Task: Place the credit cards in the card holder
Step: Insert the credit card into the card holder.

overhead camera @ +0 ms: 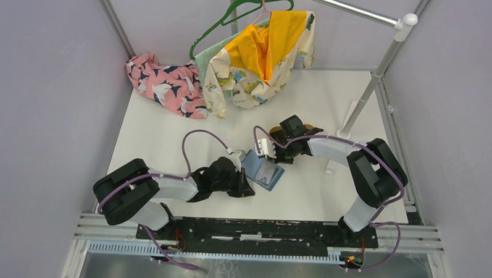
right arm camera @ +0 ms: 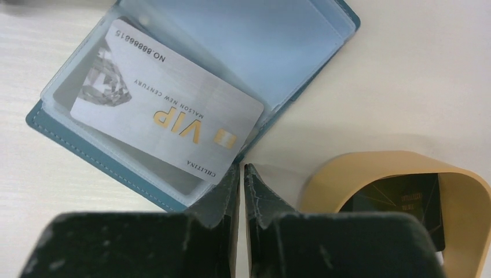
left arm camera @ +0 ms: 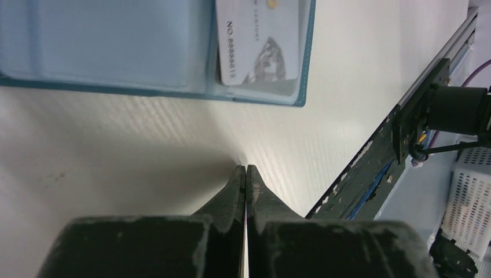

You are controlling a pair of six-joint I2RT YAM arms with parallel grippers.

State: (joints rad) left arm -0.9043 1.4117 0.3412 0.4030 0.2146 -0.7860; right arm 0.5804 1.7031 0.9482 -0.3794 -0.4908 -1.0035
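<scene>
**Left gripper** [left arm camera: 246,171]: the fingers are pressed flat against each other, with no gap and nothing between them. The tips sit low over the white table [left arm camera: 145,145], just short of the near edge of the card holder [left arm camera: 116,46] and apart from it. In the top view the left arm reaches from its base at the near left, forearm low and pointing right toward the holder.

**Right gripper** [right arm camera: 242,169]: the fingers stand almost together, with a narrow slit between them. The tips meet the far edge of the open holder, where the clear sleeve and a corner of the silver VIP card [right arm camera: 168,110] end. Whether they nip the sleeve edge cannot be told. The right arm rises from its base at the near right, bends at the elbow, and runs left to the holder.

**Task items:** the holder lies open on the table between the two grippers. The silver card is partly inside a sleeve. A dark card [right arm camera: 405,202] lies in the tan tray [right arm camera: 370,162] just beside the right fingers.
</scene>
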